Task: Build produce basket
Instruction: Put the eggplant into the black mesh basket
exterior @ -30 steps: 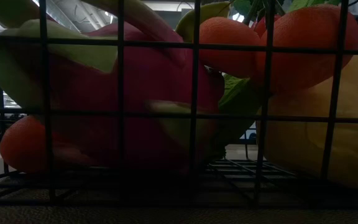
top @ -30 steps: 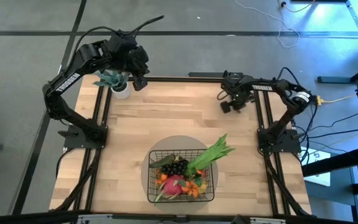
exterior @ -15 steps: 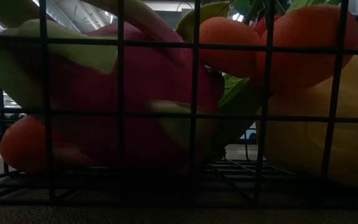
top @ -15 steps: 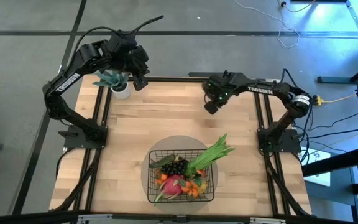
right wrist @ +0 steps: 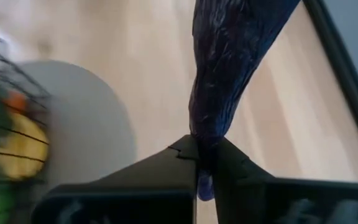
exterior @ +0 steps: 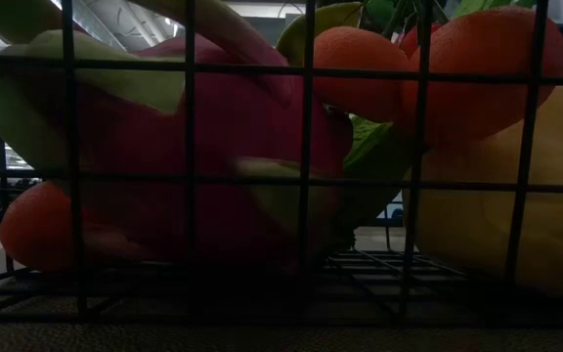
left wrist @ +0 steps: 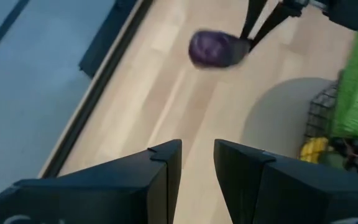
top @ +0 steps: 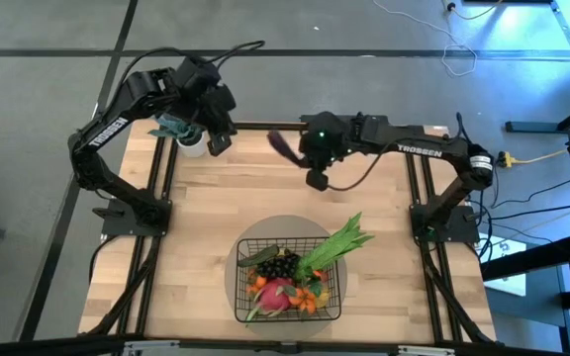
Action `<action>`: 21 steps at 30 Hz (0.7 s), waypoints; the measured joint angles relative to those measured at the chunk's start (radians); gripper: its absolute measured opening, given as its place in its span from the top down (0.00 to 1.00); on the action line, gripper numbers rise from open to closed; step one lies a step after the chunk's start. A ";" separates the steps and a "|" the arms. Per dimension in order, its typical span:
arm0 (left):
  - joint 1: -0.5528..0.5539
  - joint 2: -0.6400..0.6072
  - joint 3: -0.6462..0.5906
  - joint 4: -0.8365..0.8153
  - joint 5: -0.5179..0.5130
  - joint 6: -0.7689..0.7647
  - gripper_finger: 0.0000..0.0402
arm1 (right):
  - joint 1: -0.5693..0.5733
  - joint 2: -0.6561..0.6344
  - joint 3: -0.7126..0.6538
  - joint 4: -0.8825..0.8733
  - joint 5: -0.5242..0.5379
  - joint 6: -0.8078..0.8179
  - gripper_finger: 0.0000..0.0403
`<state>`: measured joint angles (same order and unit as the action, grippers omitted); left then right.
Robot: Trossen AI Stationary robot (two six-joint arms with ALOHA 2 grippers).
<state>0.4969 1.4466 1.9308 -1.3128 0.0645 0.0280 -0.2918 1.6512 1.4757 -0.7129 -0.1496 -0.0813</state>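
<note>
The black wire basket (top: 290, 314) stands on a grey round mat near the table's near edge. It holds pink dragon fruit (top: 276, 294), dark grapes (top: 280, 265), oranges and long green stalks (top: 336, 246) that poke over its right rim. In the low view the dragon fruit (exterior: 213, 147), oranges (exterior: 369, 68) and yellow mango (exterior: 497, 225) show behind the mesh. My right gripper (top: 301, 148) reaches over the far middle of the table, shut on a long dark purple vegetable (top: 283, 144). My left gripper (top: 218, 141) hovers open by the far left corner. My right gripper (right wrist: 205, 146) pinches the purple vegetable by its narrow end (right wrist: 207, 132) between the two fingertips. The fingers point toward the table's left, and the vegetable's thicker body (right wrist: 235, 56) sticks out beyond them, roughly in line with them. It is lifted clear of the table (left wrist: 213, 48).
A spiky blue-green plant in a white pot (top: 190, 136) stands at the far left corner, right beside my left gripper. The grey mat (top: 265, 229) lies under the basket. Bare wood lies between the far edge and the basket.
My right arm has swung steadily toward the table's left along the far edge, from the far right corner to the far middle, with the purple vegetable now showing beyond its fingers. My left gripper has shifted slightly toward the near edge beside the pot.
</note>
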 joint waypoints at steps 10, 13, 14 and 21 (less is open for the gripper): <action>-0.089 0.000 0.000 -0.063 0.038 0.058 0.79 | 0.184 0.004 0.001 0.233 -0.048 0.097 0.99; -0.129 -0.001 0.000 -0.100 0.049 0.083 0.79 | 0.227 0.004 0.001 0.275 -0.008 0.154 1.00; -0.142 -0.005 0.000 -0.116 0.068 0.089 0.79 | 0.242 0.004 -0.001 0.298 0.001 0.170 1.00; -0.245 -0.044 0.002 -0.184 0.140 0.075 0.79 | 0.360 0.020 -0.060 0.515 0.051 0.262 1.00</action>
<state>0.2521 1.4029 1.9329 -1.4970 0.2043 0.1025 0.0679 1.6716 1.4162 -0.1976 -0.0982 0.1810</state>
